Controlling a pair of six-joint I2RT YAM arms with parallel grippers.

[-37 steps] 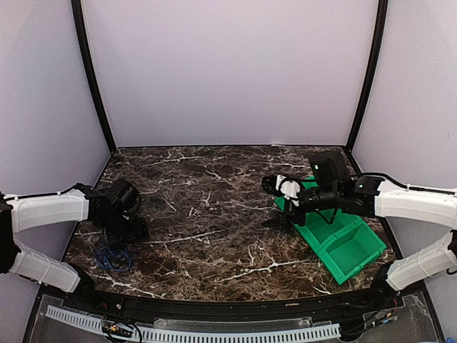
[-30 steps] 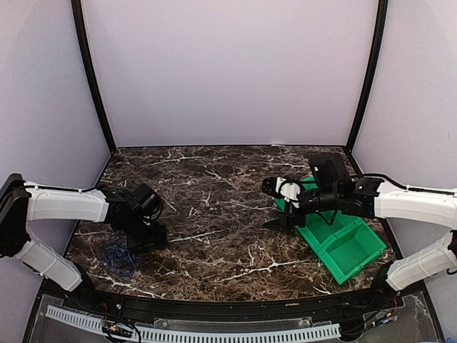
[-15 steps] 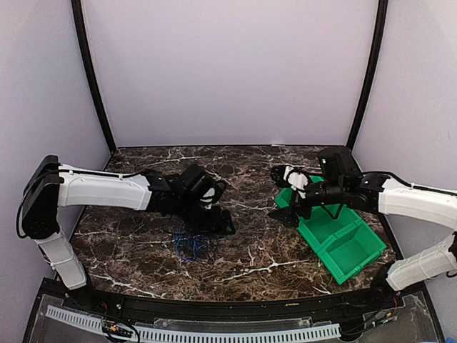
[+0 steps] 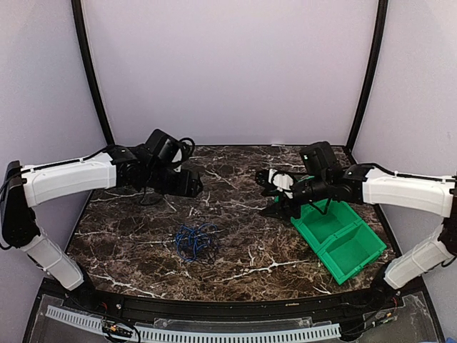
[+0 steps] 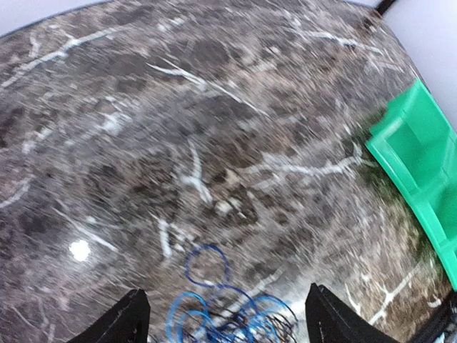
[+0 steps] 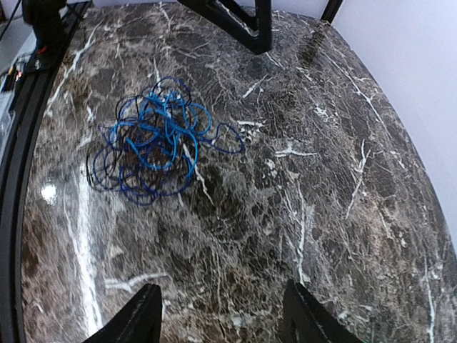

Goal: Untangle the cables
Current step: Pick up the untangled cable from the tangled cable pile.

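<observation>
Left gripper (image 5: 227, 291) had lifted off the tangled blue-and-black cables (image 4: 196, 241), spread empty; right gripper (image 6: 223, 286) spread too. We'd pinch a floppy outer loop.

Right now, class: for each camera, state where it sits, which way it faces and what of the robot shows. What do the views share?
Top external: above and behind the bases, looking down on the marble table; both arms, left end effector and right end effector show.
Left wrist: on the left arm, looking down at the cables, green bin at right; own fingertips show.
Right wrist: on the right arm, looking across the table at the cables; own fingertips show.
Shared: all three see the cables.
</observation>
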